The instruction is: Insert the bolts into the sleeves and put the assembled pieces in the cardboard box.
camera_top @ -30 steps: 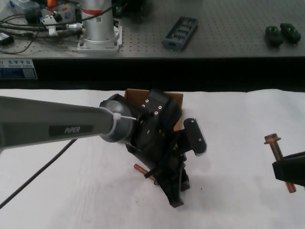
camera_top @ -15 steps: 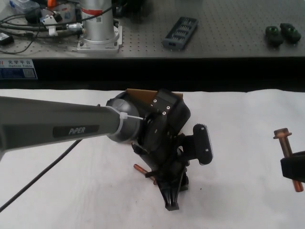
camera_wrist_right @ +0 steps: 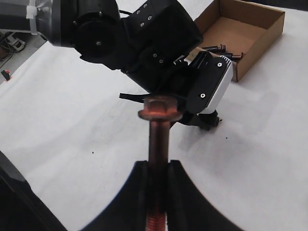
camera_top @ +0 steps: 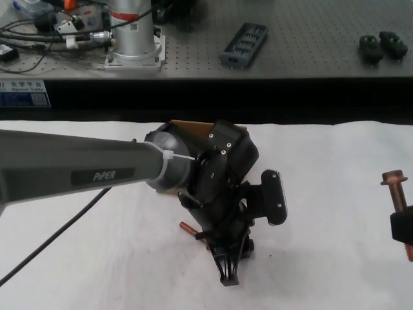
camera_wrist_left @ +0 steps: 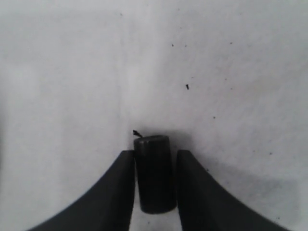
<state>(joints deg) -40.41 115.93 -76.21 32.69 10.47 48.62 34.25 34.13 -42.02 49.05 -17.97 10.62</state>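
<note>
A short black sleeve lies on the white cloth between the fingers of my left gripper, which press against its sides. In the high view that left gripper points down at the cloth in the middle. A copper bolt lies just left of it. At the right edge my right gripper is shut on another copper bolt, held head up above the cloth. The right wrist view has this bolt in the right gripper. The cardboard box holds dark assembled pieces.
The box is mostly hidden behind the left arm's wrist. A black cable crosses the cloth at left. Behind the cloth a perforated bench carries a metal post base, a black tray and cables.
The left gripper has swung upright over the cloth and its fingers have come together around the sleeve. The right gripper has drifted right with its bolt.
</note>
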